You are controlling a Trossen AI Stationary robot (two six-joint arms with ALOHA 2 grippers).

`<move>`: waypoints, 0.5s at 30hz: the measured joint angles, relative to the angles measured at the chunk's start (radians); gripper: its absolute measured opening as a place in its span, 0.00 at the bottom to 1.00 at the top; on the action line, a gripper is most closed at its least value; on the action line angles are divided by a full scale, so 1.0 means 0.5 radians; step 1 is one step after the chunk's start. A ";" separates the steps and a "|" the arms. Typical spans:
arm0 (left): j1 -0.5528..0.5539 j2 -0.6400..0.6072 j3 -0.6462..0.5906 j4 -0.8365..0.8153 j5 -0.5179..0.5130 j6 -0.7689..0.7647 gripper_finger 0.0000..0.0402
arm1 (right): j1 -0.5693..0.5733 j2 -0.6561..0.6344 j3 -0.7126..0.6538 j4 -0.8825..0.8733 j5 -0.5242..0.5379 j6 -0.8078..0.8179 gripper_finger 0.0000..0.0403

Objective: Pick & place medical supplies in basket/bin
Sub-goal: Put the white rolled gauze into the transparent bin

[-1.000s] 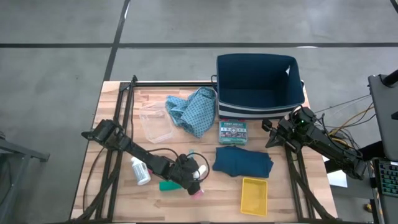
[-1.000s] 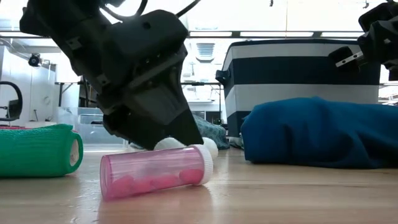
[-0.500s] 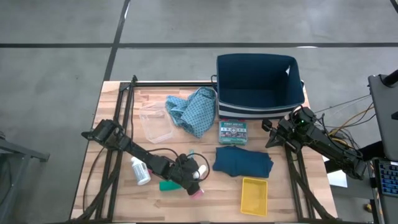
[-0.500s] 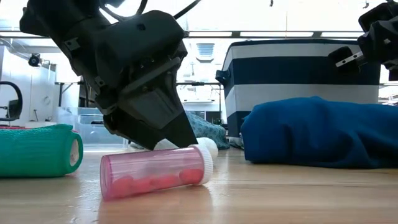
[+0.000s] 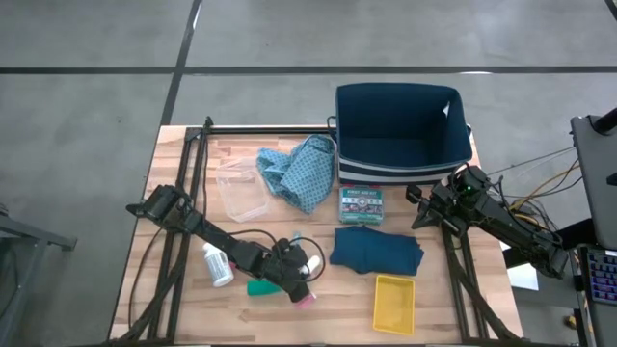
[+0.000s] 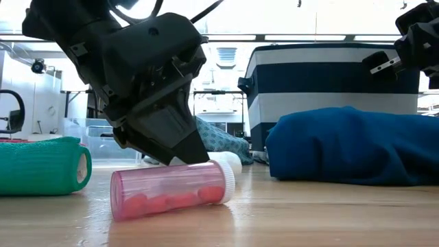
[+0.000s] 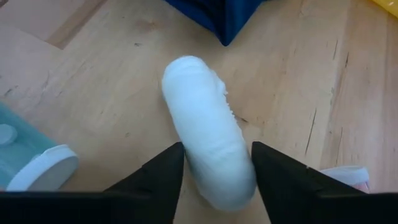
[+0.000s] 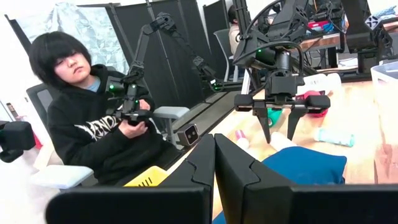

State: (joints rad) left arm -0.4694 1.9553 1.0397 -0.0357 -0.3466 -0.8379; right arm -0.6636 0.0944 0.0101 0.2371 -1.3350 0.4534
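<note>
The left pincer (image 5: 301,266) is low over the front of the desk (image 5: 174,207), its fingers (image 7: 158,177) spread on either side of a white roll (image 7: 205,158) that lies on the wood; the roll sits between them, and whether they touch it cannot be told. Just in front lies a pink vial (image 6: 171,191) with a white cap, on its side, and a green roll (image 6: 42,165) lies beside it. A white pill bottle (image 5: 217,265) rests near the left arm. The dark teal cloth (image 5: 376,249) lies folded at mid-desk, near the pincer, with a small printed box (image 5: 362,203) behind it and a yellow tray (image 5: 394,302) in front. The light-blue patterned cloth (image 5: 297,170) is bunched beside the navy bin (image 5: 402,135), next to a clear plastic tub (image 5: 241,196). The right pincer (image 5: 421,207) waits at the desk's right edge, by the bin, fingers pressed together on nothing. A person (image 8: 102,118) in a dark hoodie sits beyond the desk.
</note>
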 joint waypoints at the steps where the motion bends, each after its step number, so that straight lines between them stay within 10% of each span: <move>1: 0.000 0.000 0.000 0.000 0.001 0.000 0.43 | 0.000 0.000 0.000 0.000 0.000 0.000 0.02; 15: 0.000 0.000 0.000 0.024 0.001 0.001 0.30 | 0.000 0.000 0.000 0.000 0.000 0.000 0.02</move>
State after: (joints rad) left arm -0.4694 1.9553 1.0397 -0.0239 -0.3463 -0.8375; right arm -0.6636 0.0944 0.0101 0.2371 -1.3350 0.4534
